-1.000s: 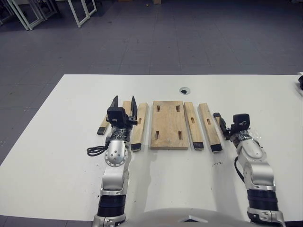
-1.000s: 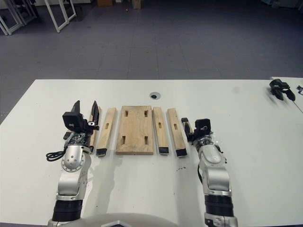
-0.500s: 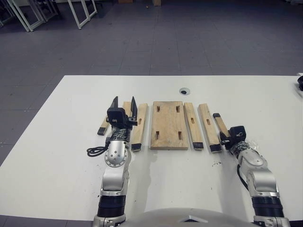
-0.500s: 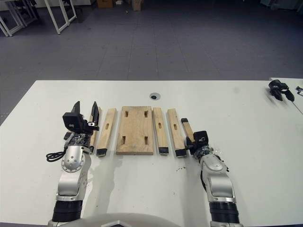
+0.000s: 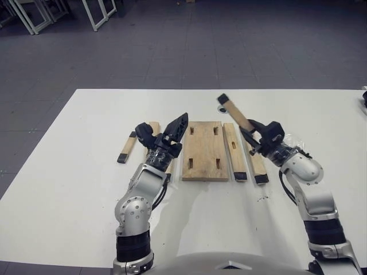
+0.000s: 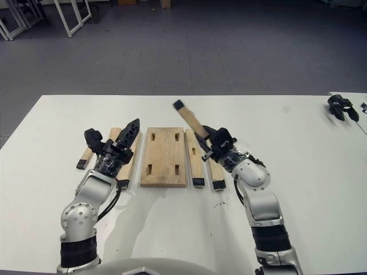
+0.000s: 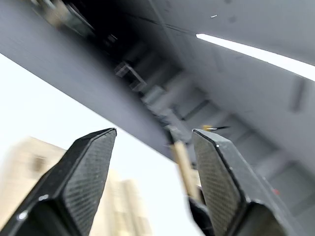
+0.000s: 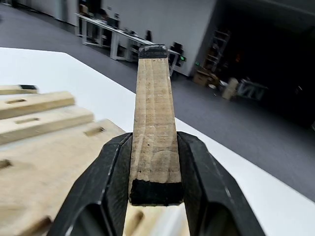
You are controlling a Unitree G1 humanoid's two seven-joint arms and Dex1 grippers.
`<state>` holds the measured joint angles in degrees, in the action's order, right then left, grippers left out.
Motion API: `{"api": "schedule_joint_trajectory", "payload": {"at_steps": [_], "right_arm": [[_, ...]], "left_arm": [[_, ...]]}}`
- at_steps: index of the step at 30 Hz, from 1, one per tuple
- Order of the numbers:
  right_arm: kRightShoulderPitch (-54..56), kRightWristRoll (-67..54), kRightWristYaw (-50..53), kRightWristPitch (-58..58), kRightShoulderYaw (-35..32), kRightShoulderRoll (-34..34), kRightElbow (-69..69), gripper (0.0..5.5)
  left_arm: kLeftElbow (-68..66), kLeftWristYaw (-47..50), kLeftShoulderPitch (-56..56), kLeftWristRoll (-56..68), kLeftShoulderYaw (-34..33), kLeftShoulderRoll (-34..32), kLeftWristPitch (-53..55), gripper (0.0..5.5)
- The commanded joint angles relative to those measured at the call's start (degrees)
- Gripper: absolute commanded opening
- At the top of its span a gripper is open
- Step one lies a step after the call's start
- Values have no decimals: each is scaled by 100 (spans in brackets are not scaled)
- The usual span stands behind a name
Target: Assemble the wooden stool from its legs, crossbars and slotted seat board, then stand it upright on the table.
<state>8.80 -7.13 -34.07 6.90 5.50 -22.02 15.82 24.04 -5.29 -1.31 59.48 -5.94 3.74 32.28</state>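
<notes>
One crossbar (image 5: 234,113) tilts up over the legs (image 5: 235,153) right of the seat board (image 5: 202,150), its lower end clamped in the right gripper (image 5: 253,137); the left gripper (image 5: 162,130) hangs half open, empty.

Pale and cut with four rectangular slots, the seat board (image 5: 202,150) lies flat on the white table (image 5: 69,189). A slotted leg (image 5: 234,150) and a second leg (image 5: 259,169), both black-capped at the near end, lie parallel at its 3 o'clock. At its 9 o'clock lie further pieces, partly hidden, the outermost a short crossbar (image 5: 127,147) angled slightly toward 1 o'clock. Another crossbar (image 5: 234,116) is off the table, clamped at its lower end in the right gripper (image 5: 256,139), and slants up toward 11 o'clock with its black-capped tip raised.
</notes>
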Motion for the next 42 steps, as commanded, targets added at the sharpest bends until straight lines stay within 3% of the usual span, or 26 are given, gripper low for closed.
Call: {"api": "schedule_joint_trajectory", "payload": {"at_steps": [1,8,20,26,27,32,35,38,42], "right_arm": [[132,-263,-565,-19,234,-234,365,129],[61,-263,-1072,-115,532,-473,503,129],[-114,-165,-1020,-92,566,-483,583,129],[-102,-178,-1039,-18,596,-518,598,129],[-104,-168,-1042,-1,605,-533,603,170],[-278,491,-1124,-304,780,-1020,175,259],[-325,866,-1028,-474,801,-1196,-149,265],[-360,988,-926,-532,805,-1160,-248,265],[-377,1108,-855,-571,844,-1141,-293,265]], "left_arm": [[101,155,-84,285,74,-130,352,283],[294,193,-33,681,226,-87,473,283],[168,70,130,289,188,-370,295,82],[65,85,136,452,83,-315,302,51],[56,117,129,510,49,-293,290,49],[-32,394,-168,926,-508,-256,42,43],[-170,653,-465,-132,-977,-553,-727,43],[-483,838,-579,-2126,-803,-1117,-1538,43],[-1081,855,-575,-3347,-517,-1180,-2052,43]]}}
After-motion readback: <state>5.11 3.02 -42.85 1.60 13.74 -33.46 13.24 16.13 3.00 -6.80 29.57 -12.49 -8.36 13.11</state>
